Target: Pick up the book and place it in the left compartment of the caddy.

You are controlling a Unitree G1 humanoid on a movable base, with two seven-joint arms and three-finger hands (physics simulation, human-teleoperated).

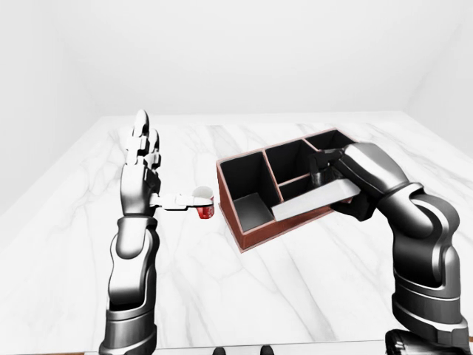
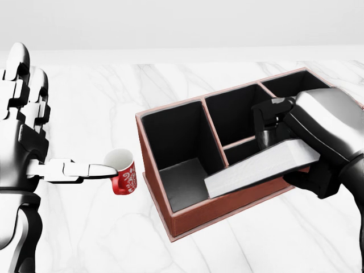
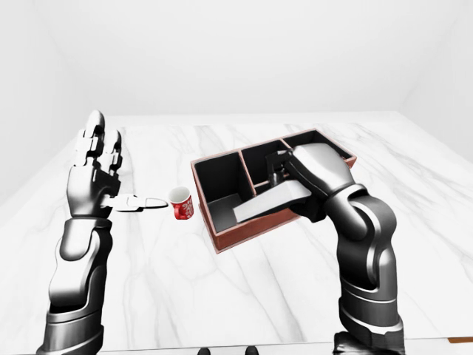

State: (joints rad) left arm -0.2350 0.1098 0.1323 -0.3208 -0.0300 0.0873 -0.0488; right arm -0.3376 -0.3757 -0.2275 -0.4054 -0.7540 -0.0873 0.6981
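Head view shows the right hand (image 2: 296, 136) gripping the book (image 2: 259, 169), its fingers closed round the book's right end, with the dark fingers (image 2: 267, 122) over the top edge and the palm wrapping beneath. The book is a pale grey slab held off the marble table (image 2: 85, 227), tilted so that its left end dips lowest. That low end hangs over the caddy (image 2: 187, 219), just above the divider between the left compartment (image 2: 182, 182) and the small middle one, and it reaches slightly into the left compartment's opening. Whether the book touches the caddy's walls cannot be told. The rest of the book crosses the middle compartments toward the right of the view, where the hand and forearm cover part of the caddy's right compartment.

The left hand (image 2: 34, 142) stands upright at the left of the view, spread wide and holding nothing, with its thumb (image 2: 85, 169) stretched sideways toward a red mug (image 2: 122, 173). The thumb tip lies at the mug's white rim. The mug stands on the table just left of the caddy.
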